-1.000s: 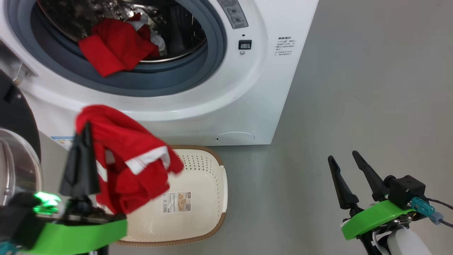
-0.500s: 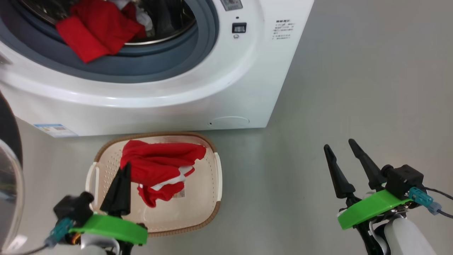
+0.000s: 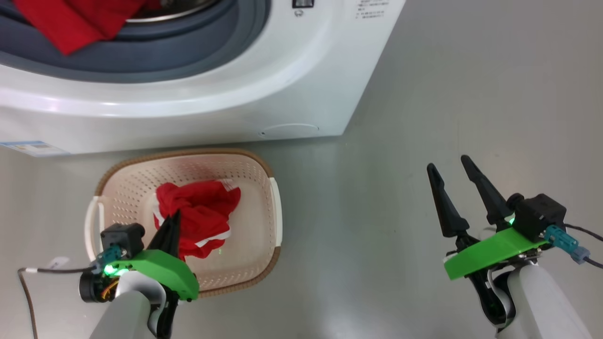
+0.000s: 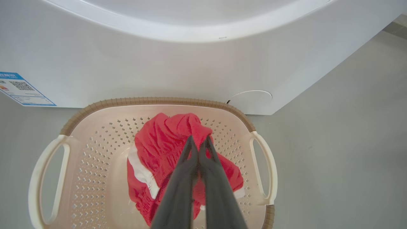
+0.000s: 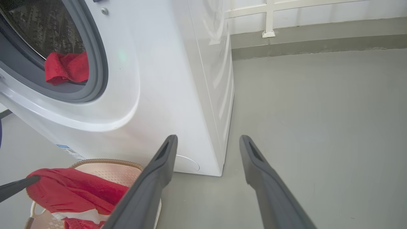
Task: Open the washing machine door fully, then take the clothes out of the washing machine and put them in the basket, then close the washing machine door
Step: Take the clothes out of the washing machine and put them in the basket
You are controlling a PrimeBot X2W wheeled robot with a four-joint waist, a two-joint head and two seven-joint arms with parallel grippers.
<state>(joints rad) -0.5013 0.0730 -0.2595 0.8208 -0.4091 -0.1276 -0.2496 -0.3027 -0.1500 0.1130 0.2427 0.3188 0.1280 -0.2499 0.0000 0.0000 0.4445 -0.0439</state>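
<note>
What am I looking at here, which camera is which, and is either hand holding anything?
The wide picture looks down from the robot's head. The other two look along each arm's two dark fingers. The left hand is shut on a red garment, which hangs into the basket on the floor in front of the washing machine. The right hand is open and holds nothing. In the machine's opening lies a second red garment.
</note>
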